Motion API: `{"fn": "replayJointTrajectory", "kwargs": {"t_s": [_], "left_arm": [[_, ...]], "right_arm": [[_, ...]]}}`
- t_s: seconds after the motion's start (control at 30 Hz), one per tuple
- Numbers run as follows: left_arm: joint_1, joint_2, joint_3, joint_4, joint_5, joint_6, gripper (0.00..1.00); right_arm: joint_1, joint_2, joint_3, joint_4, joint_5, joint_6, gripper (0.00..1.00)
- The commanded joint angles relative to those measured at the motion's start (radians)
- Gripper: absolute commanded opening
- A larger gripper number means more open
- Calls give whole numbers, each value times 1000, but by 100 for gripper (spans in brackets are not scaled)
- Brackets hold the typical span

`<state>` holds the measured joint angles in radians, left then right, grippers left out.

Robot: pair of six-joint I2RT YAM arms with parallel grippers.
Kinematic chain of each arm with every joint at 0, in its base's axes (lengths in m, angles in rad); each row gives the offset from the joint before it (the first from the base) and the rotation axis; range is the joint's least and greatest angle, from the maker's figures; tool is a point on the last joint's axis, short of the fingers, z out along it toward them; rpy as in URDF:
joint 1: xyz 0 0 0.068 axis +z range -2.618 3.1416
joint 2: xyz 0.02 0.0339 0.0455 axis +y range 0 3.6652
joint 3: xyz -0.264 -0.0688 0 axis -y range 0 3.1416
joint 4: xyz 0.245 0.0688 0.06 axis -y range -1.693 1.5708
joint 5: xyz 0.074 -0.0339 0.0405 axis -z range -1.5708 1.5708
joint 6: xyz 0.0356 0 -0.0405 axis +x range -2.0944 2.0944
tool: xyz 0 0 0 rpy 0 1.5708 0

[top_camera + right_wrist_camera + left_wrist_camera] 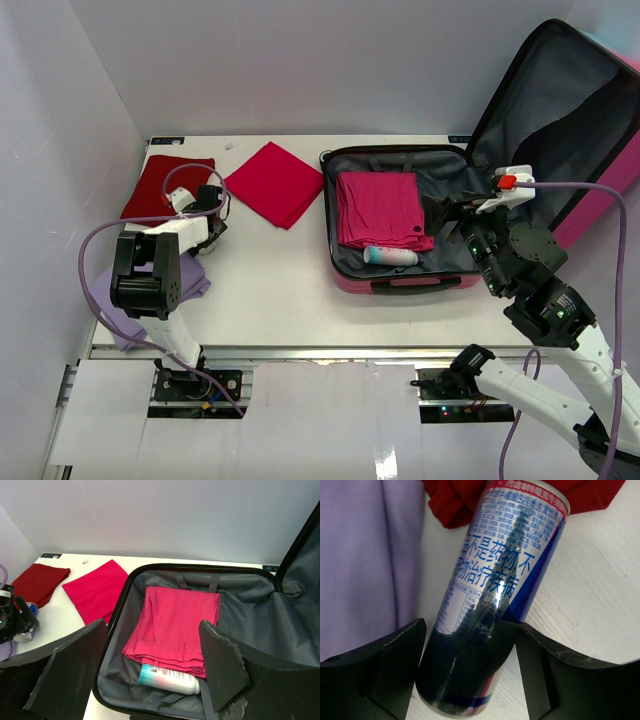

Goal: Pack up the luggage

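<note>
Jaws of left gripper [470, 635] straddle can [510, 555] (grip unclear); right gripper [152, 630] gapes over luggage [252, 602].

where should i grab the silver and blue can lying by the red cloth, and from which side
Probably across its round body, coming down from above. The slim silver and blue drink can lies on its side on the white table, leaving its two long sides free; the left gripper has its jaws either side of the can's near end.
</note>
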<state>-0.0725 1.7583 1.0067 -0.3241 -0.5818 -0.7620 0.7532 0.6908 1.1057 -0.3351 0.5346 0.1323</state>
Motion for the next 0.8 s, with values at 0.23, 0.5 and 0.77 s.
{"fn": "replayJointTrajectory", "kwargs": {"t_s": [0.23, 0.5, 0.77], "left_arm": [[8, -62, -37, 64, -10, 47, 32], [4, -246, -78, 79, 33, 84, 0], [-135, -347, -92, 222, 270, 266, 0]], "right_arm": [[3, -13, 36, 34, 1, -6, 81], [4, -26, 36, 34, 7, -4, 81], [3, -39, 39, 36, 8, 0, 81]]}}
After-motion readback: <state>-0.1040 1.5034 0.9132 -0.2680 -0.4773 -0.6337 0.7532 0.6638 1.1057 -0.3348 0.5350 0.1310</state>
